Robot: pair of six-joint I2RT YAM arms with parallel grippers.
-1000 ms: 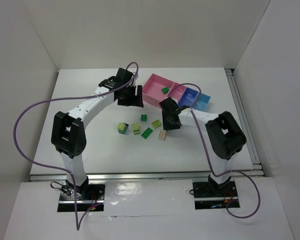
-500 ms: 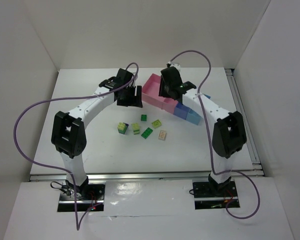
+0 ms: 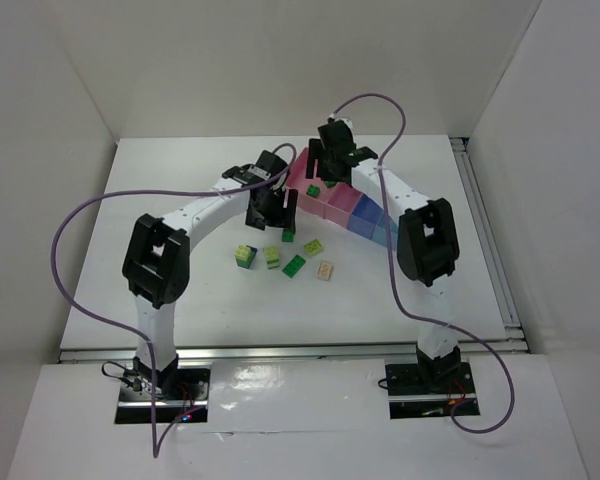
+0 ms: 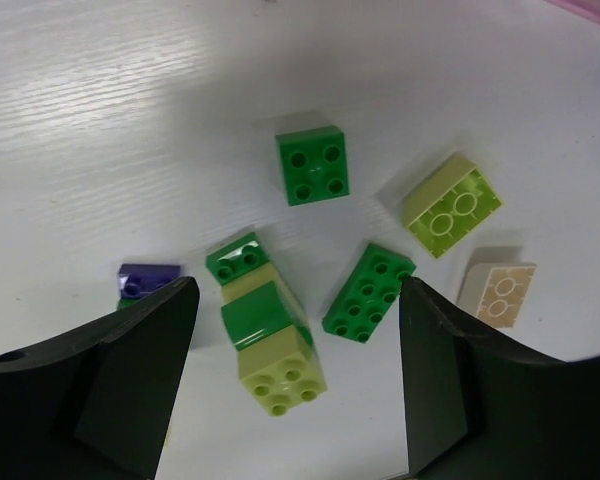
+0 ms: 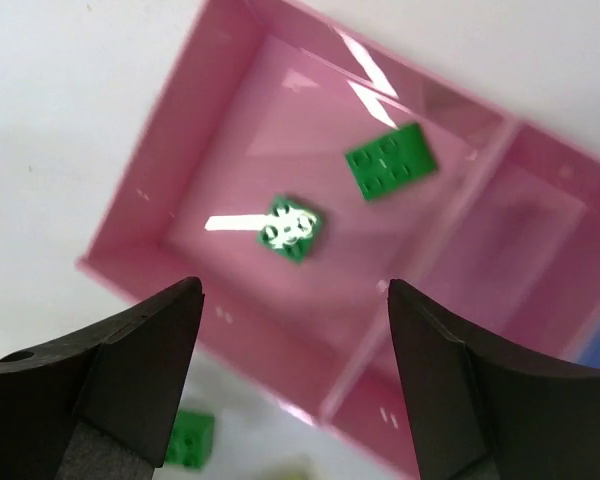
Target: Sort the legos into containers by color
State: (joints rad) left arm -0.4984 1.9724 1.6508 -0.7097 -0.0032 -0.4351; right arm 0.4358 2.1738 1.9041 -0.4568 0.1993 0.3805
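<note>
In the top view the bins run in a row: pink (image 3: 325,207), dark blue (image 3: 365,213), cyan (image 3: 383,233). My right gripper (image 3: 325,165) hangs open and empty over the first pink bin (image 5: 180,190), where two dark green legos (image 5: 391,160) (image 5: 291,227) lie. My left gripper (image 3: 272,205) is open above the loose legos on the table. Its wrist view shows a green square (image 4: 310,168), a lime brick (image 4: 450,205), a green oblong (image 4: 370,292), a cream brick (image 4: 498,293), a green-and-lime stack (image 4: 270,340) and a blue piece (image 4: 147,282).
The second pink bin (image 5: 525,235) joins the first on its right. One green lego (image 5: 190,440) lies on the table just outside the bin wall. White walls enclose the table at the back and on both sides. Purple cables loop above both arms.
My right arm swung from the loose bricks up and back over the pink bin, jaws open. The bin showed one green brick before and now holds two. My left gripper moved right toward the bricks.
</note>
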